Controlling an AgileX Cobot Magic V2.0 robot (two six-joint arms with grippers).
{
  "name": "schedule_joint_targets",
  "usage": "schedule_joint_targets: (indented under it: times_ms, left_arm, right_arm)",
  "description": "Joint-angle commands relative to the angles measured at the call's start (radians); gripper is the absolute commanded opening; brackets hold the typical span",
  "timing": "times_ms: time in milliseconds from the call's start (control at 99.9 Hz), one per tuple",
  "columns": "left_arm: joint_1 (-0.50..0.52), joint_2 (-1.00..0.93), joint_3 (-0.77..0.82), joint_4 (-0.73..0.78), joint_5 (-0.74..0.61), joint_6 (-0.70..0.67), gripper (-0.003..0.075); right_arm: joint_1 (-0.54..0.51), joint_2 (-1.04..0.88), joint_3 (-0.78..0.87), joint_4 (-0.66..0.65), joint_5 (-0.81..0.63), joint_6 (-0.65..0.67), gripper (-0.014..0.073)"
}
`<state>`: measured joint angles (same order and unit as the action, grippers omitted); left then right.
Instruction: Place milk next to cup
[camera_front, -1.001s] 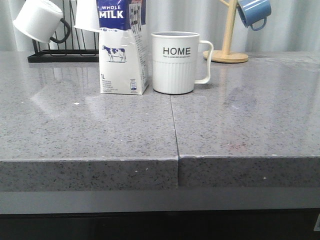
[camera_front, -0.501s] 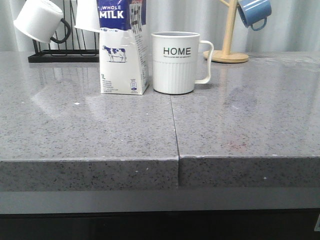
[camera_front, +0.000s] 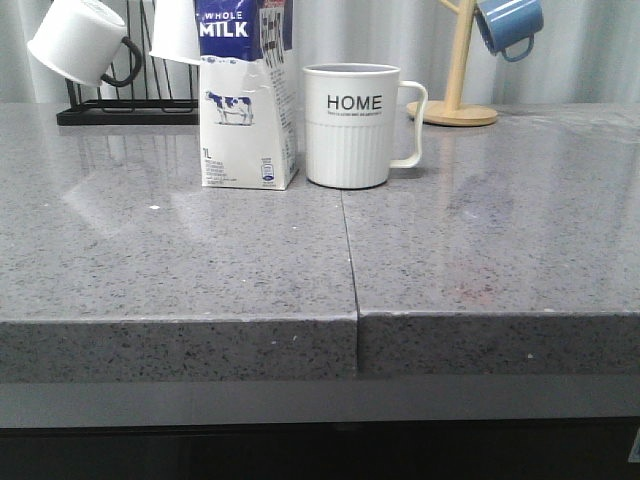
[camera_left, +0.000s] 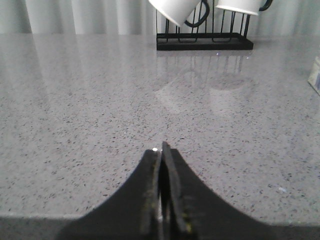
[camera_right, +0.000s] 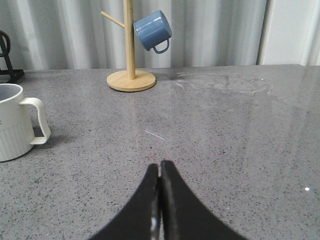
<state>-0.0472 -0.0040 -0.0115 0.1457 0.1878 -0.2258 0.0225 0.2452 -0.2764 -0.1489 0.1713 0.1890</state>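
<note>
Front view: low, near the bench (camera_front: 180, 270) edge, facing forward across it to the milk (camera_front: 247, 95) and cup (camera_front: 352, 125). Left wrist view: low over the bench, facing the black rack (camera_left: 205, 41). Right wrist view: low, facing the wooden stand (camera_right: 131, 75); shares the cup (camera_right: 14, 122) with the front view.
</note>
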Motion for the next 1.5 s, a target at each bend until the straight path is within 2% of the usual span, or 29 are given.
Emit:
schedule_joint_targets:
  times_ms: [0,140,230,1312,1412,1492]
  left_arm:
    - [-0.039,-0.029,0.013,0.025,-0.103,-0.021,-0.0021]
    - [-0.065,-0.029,0.031,0.025,-0.114,-0.021,-0.002]
    - [-0.065,-0.029,0.056,0.025,-0.177,-0.021,-0.002]
    - [-0.064,-0.029,0.056,0.019,-0.175,-0.021,-0.002]
    - [-0.064,-0.029,0.056,0.019,-0.175,-0.021,-0.0021]
    - [-0.064,-0.029,0.056,0.019,-0.175,-0.021,-0.002]
  right_arm:
    - [-0.004,0.01,-0.026,-0.007,-0.074,-0.003,-0.0122]
    - [-0.004,0.01,-0.026,-0.007,-0.075,-0.003,-0.0122]
    - [-0.004,0.01,-0.026,-0.007,-0.075,-0.003,-0.0122]
    - [-0.004,0.01,-0.022,-0.007,-0.077,-0.003,-0.0122]
    - [-0.004,0.009,-0.022,-0.032,-0.084,-0.019,-0.0122]
    - [0.006,0.003,-0.021,-0.003,-0.086,-0.049,-0.0122]
